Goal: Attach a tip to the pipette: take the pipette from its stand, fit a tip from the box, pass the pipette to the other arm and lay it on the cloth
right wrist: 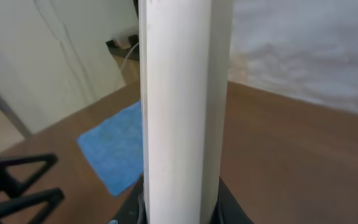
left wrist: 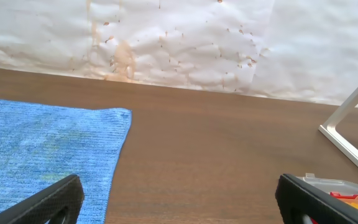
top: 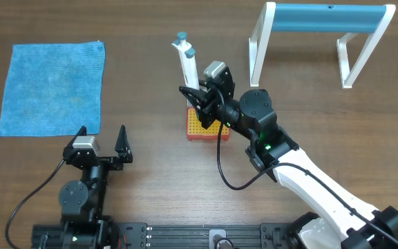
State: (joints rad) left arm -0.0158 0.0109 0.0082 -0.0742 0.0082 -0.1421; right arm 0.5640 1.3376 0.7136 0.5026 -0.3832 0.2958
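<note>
The right gripper (top: 200, 97) is shut tight around the white pipette (top: 187, 66) — it stands upright, right by the red tip box (top: 197, 128). The left gripper (top: 102, 135) is wide open and holds nothing — it sits near the blue cloth (top: 52, 86).

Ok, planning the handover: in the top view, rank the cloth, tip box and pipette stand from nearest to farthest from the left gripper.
1. Blue cloth, just up and left of the left gripper.
2. Tip box, to its right, mid-table.
3. Pipette stand, far upper right.
</note>
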